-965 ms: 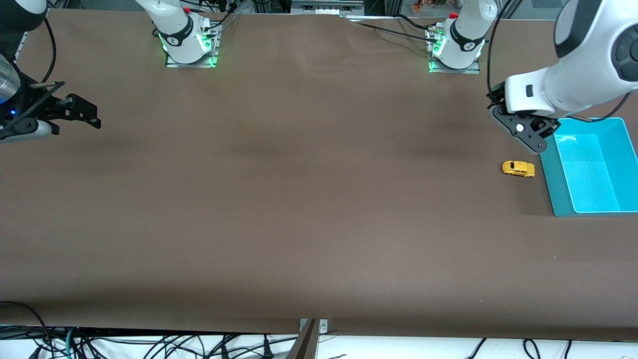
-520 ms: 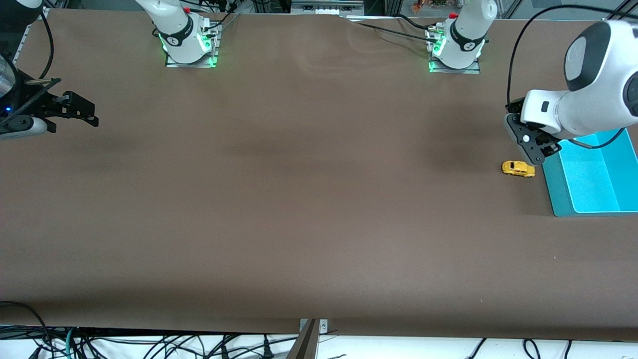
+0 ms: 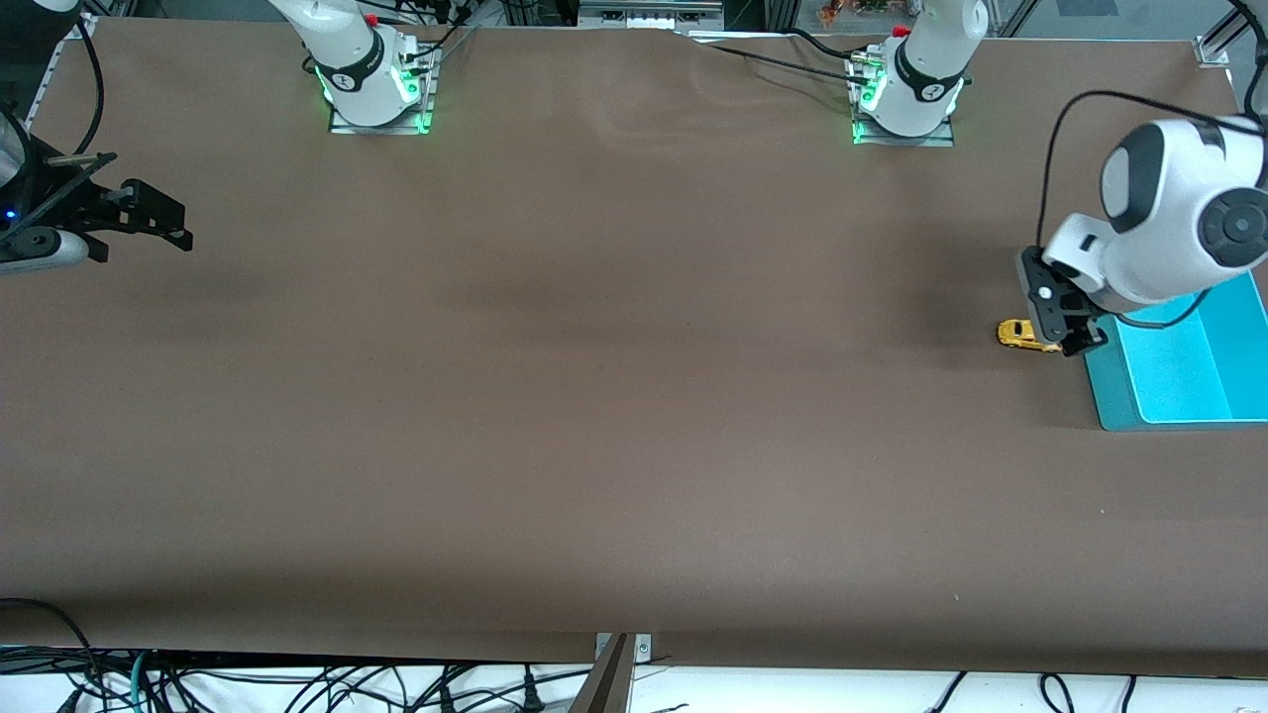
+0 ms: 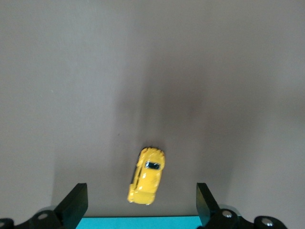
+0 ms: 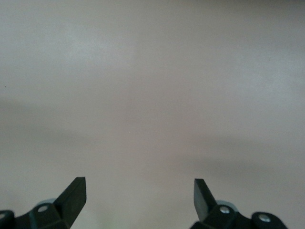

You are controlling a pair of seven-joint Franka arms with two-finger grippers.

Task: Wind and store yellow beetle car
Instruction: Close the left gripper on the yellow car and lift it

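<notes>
The yellow beetle car [image 3: 1016, 334] stands on the brown table beside the cyan bin [image 3: 1169, 396], toward the left arm's end. My left gripper [image 3: 1070, 342] is still well above the car, open, and covers the car's bin-side end in the front view. In the left wrist view the car [image 4: 147, 175] lies lengthwise between the wide-spread fingers of the left gripper [image 4: 140, 193], touching neither. My right gripper [image 3: 149, 213] waits open over bare table at the right arm's end, and the right wrist view shows nothing in the right gripper [image 5: 139, 188].
The cyan bin's rim [image 4: 143, 223] runs just past the car's end in the left wrist view. The two arm bases [image 3: 376, 89] [image 3: 906, 94] stand along the table's back edge. Brown table surface [image 3: 614, 396] stretches between the two grippers.
The left gripper has come down from above the bin's corner but is still well above the car. The car has not moved, and the right gripper has barely shifted.
</notes>
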